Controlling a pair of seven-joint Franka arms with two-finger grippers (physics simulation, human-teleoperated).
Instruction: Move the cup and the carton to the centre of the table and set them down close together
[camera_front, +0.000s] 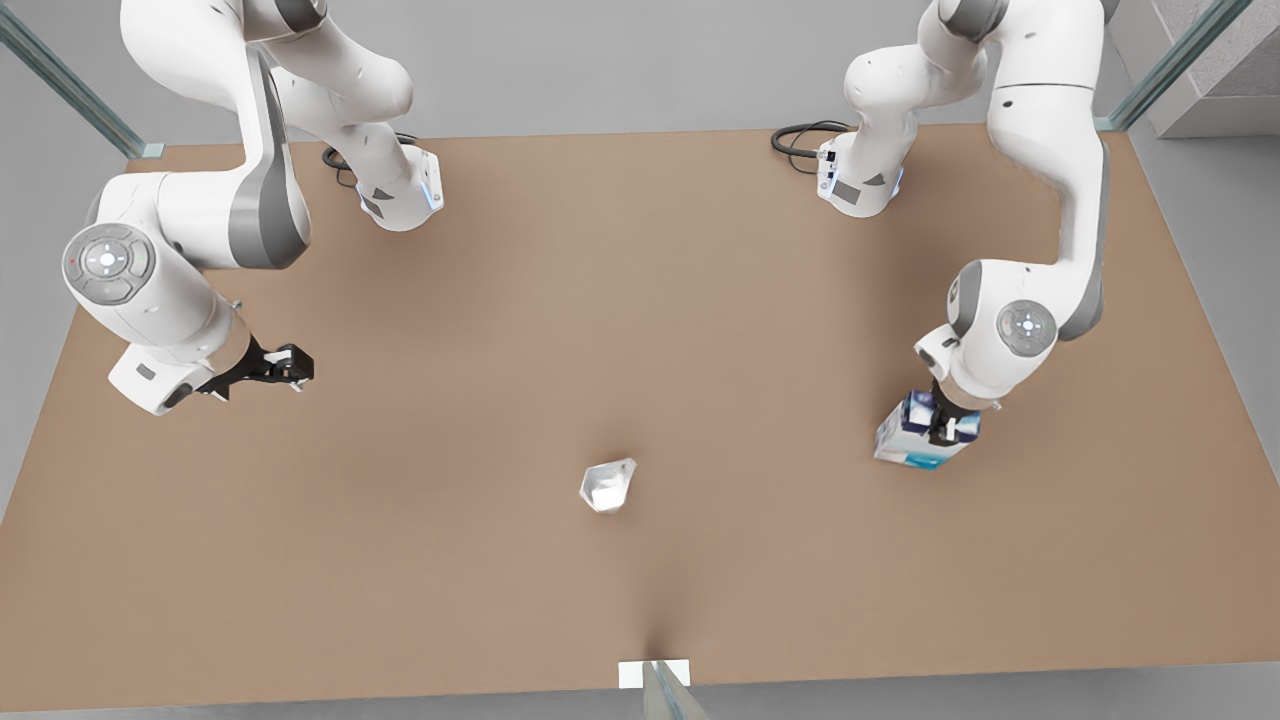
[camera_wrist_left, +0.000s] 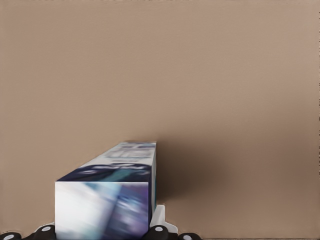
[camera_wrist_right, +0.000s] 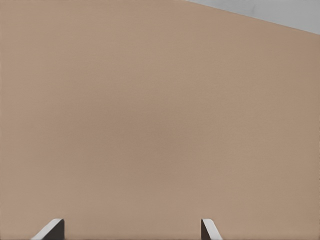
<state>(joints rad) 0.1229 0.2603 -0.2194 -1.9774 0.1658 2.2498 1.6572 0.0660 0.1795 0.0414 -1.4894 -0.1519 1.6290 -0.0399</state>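
The left end effector (camera_front: 945, 420), at the front view's right, pinches the carton (camera_front: 915, 440) at its dark blue top end, fingers pressed against its sides. The carton hangs tilted, its white and teal lower end toward the brown surface (camera_front: 640, 350); whether that end touches the surface cannot be told. In the left wrist view the carton (camera_wrist_left: 107, 200) sits right between the finger bases, its long side running away from the camera over the bare surface (camera_wrist_left: 225, 75).

The right end effector (camera_front: 285, 368), at the front view's left, is spread and holds nothing; it hangs above the surface, well apart from both task things. The right wrist view shows its two fingertips (camera_wrist_right: 50, 230) wide apart over plain surface (camera_wrist_right: 150, 100).

The cup (camera_front: 607, 485) lies near the middle of the surface, toward the near edge, tipped over with its whitish inside showing and nothing visible in it. It is well apart from the carton and from both end effectors, lying between them.
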